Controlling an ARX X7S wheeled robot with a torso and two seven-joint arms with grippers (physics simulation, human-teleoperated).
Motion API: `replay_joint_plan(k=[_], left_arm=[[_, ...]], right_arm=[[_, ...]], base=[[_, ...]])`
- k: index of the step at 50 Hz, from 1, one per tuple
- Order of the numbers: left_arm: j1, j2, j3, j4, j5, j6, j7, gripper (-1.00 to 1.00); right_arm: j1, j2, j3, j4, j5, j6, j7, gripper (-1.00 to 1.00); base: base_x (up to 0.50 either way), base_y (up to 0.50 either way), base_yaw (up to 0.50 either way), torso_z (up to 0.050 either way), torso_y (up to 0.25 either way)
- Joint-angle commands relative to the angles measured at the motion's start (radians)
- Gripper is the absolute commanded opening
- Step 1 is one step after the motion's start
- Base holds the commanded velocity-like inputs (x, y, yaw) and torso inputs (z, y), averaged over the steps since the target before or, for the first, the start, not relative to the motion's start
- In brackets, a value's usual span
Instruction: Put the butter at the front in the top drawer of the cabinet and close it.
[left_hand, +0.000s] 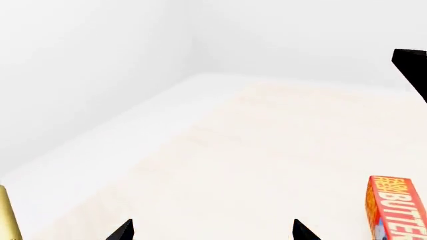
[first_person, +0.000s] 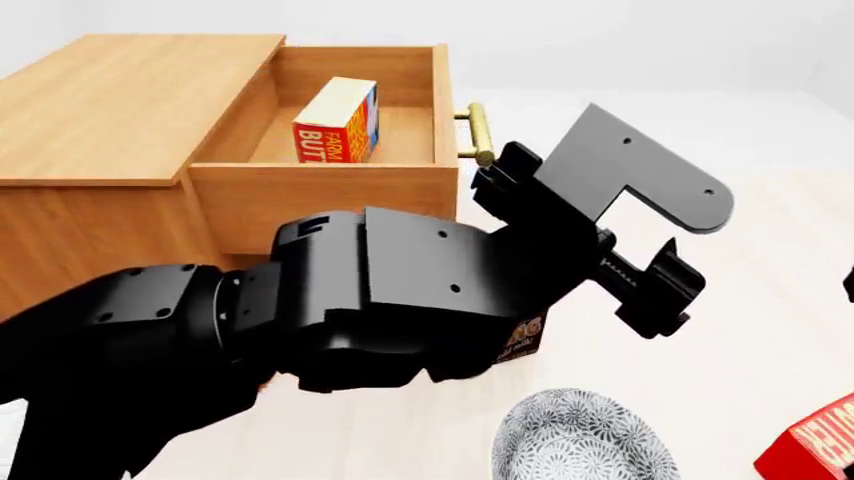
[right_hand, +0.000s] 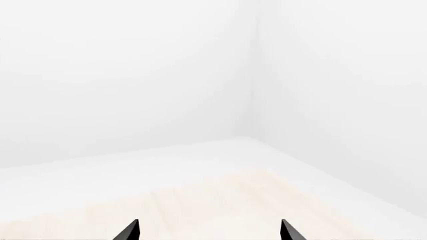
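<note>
The cabinet (first_person: 120, 100) stands at the left of the head view with its top drawer (first_person: 320, 200) pulled out. A red and yellow butter box (first_person: 336, 122) stands inside the drawer. The drawer's brass handle (first_person: 474, 135) sticks out just behind my left arm, and it also shows as a brass handle (left_hand: 7, 215) at the wrist view's edge. My left gripper (left_hand: 213, 231) (first_person: 661, 295) is open and empty, beside the drawer's handle end and apart from it. My right gripper (right_hand: 210, 231) is open over bare floor, with nothing between its fingers.
A second butter box (left_hand: 397, 207) lies on the pale floor; in the head view it is the red box (first_person: 814, 445) at the bottom right. A patterned bowl (first_person: 574, 440) sits near the front. A dark box (first_person: 523, 338) is partly hidden under my left arm.
</note>
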Motion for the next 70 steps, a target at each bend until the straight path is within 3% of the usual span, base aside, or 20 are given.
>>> replay_joint_plan(k=[1, 17, 34, 70], left_arm=[[0.007, 0.03, 0.023, -0.096, 0.035, 0.013, 0.048, 1.0], [0.021, 0.099, 0.062, -0.394, 0.108, 0.067, 0.202, 1.0], [0.015, 0.119, 0.099, -0.484, 0.105, 0.102, 0.238, 1.0], [0.036, -0.012, 0.125, -0.46, 0.129, 0.133, 0.232, 1.0]], right_arm=[[-0.014, -0.002, 0.023, -0.006, 0.009, -0.01, -0.001, 1.0], [-0.024, 0.007, 0.044, -0.011, 0.01, -0.015, -0.01, 1.0], [-0.044, -0.013, 0.078, -0.009, 0.039, -0.046, 0.007, 1.0], [-0.032, -0.07, 0.048, 0.028, 0.065, -0.092, 0.071, 1.0]], base=[[0.0, 0.0, 0.0, 0.0, 0.0], [0.0, 0.0, 0.0, 0.0, 0.0], [0.0, 0.0, 0.0, 0.0, 0.0], [0.0, 0.0, 0.0, 0.0, 0.0]])
